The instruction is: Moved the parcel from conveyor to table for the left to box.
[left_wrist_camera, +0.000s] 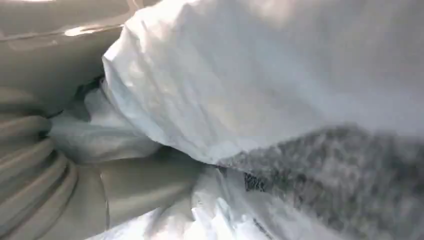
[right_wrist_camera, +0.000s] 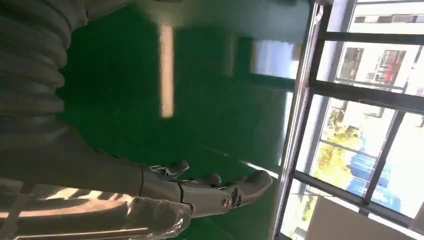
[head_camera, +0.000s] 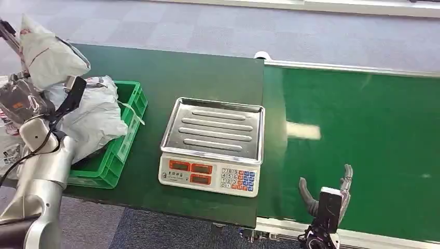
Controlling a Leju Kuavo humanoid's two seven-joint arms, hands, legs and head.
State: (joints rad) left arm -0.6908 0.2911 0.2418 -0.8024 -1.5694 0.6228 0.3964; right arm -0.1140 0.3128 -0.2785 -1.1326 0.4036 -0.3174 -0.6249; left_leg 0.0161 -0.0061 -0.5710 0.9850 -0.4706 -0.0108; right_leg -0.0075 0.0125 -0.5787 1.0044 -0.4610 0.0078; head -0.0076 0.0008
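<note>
My left hand (head_camera: 22, 99) is raised at the far left and holds a white plastic parcel (head_camera: 46, 52) above the green crate (head_camera: 131, 97). Close up in the left wrist view, the crumpled white parcel (left_wrist_camera: 240, 85) lies against the grey thumb (left_wrist_camera: 140, 185) of my left hand (left_wrist_camera: 60, 170). A second grey-white parcel (head_camera: 96, 116) lies in the crate beneath it. My right hand (head_camera: 328, 194) hovers open over the near edge of the green conveyor belt (head_camera: 363, 135). In the right wrist view my right hand (right_wrist_camera: 200, 192) has its fingers spread and holds nothing.
A digital scale (head_camera: 212, 140) with a steel tray stands on the dark green table (head_camera: 197, 72) between crate and belt. More bagged parcels (head_camera: 8, 145) lie at the far left edge. A metal rail (head_camera: 358, 236) runs along the belt's front.
</note>
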